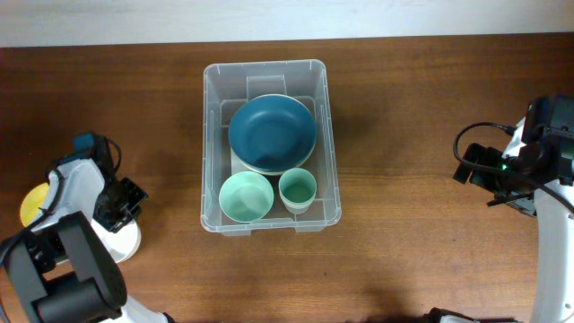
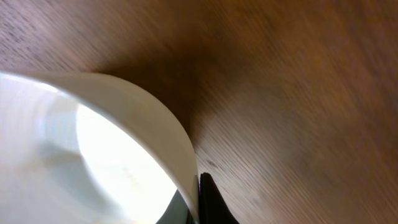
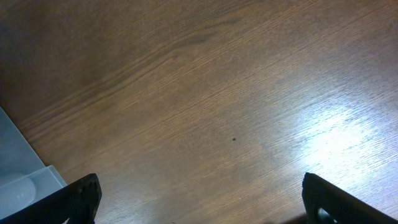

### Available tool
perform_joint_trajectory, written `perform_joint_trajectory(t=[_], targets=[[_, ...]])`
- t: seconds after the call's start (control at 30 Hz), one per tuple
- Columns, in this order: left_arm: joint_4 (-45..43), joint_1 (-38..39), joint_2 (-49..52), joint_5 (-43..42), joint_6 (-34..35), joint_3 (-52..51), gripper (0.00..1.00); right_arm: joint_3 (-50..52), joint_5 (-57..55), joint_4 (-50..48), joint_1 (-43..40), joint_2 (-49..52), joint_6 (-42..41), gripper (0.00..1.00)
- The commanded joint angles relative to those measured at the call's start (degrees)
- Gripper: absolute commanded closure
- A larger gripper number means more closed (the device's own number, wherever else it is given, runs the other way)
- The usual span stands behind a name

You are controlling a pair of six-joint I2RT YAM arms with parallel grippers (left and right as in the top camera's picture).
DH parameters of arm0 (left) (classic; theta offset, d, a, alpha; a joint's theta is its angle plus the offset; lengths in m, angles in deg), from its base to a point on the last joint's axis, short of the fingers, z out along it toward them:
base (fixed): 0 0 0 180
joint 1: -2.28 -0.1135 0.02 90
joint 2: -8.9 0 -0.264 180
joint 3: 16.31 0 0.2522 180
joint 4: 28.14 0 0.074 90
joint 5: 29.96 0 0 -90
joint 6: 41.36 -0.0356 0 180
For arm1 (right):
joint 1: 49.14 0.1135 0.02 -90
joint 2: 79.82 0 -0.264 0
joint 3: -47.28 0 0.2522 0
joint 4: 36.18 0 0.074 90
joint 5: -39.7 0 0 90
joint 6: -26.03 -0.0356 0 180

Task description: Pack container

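Observation:
The clear plastic container [image 1: 212, 135] stands at the table's middle. It holds a dark blue bowl [image 1: 272, 133], a mint green bowl [image 1: 246, 196] and a mint green cup [image 1: 297, 189]. My left gripper [image 1: 123, 211] is at the far left, shut on the rim of a white bowl [image 1: 124, 244]. In the left wrist view the white bowl's [image 2: 93, 149] rim sits pinched between the fingers [image 2: 194, 202]. My right gripper [image 1: 480, 170] is at the far right, open and empty over bare wood [image 3: 202, 205]. The container's corner [image 3: 18, 177] shows at the right wrist view's left edge.
A yellow bowl [image 1: 34, 205] lies at the left edge, partly under my left arm. The table is dark brown wood [image 1: 404, 108].

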Motion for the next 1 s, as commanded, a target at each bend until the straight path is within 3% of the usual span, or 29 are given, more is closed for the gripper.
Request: perform_joint_trajectory(t=[0.0,0.33,0.47,0.6,0.97], targets=[[2.84,5.66,-5.53,-2.56,0.09,6.4,0.99,-0.72,0.31,-0.17,-0.15,-0.74,0.52,0.01],[10.19,34.4,-13.92,1.44,0.09,26.64,0.99,-0.72,0.31,-0.24,-0.15,-0.74,0.52,0.01],[9.31,45.16,-13.57,1.84,0.55,28.57,0.99,-0.72,0.31,-0.37,-0.15,-0.74,0.52,0.01],[10.51,50.49,-9.4,1.84,0.52,28.5,0.99,-0.72,0.31,-0.37,-0.15,-0.74,0.52,0.01],[12.72,50.36,3.3,-5.25,3.58,26.93,0.99,-0.72,0.31,-0.35,-0.15,-0.74,0.52,0.01]])
